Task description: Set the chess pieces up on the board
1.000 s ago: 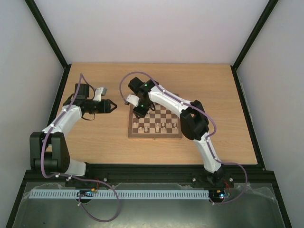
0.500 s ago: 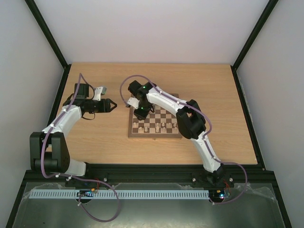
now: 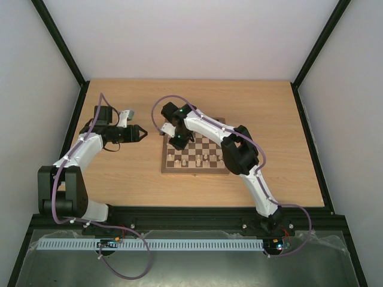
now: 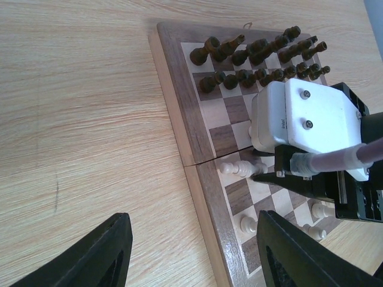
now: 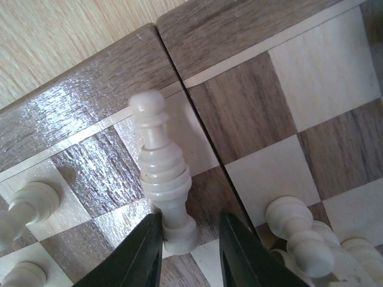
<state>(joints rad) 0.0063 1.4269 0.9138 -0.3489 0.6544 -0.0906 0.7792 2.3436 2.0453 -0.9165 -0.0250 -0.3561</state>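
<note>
The board lies mid-table. Several dark chess pieces fill its two rows at one end, and cream chess pieces stand along the near rows. My right gripper is low over the board's left edge. Its fingers straddle the base of a tall cream piece: the left finger touches the base, while a gap remains at the right finger. My left gripper hovers open and empty over the bare table left of the board, its jaws wide apart.
A second cream piece stands just right of the right fingers, and more cream pieces to their left. A cream pawn stands near the board's border. Black frame rails edge the table.
The right gripper has sunk a little toward the board's left edge and its fingers have narrowed around the cream piece. The left arm has not moved.
</note>
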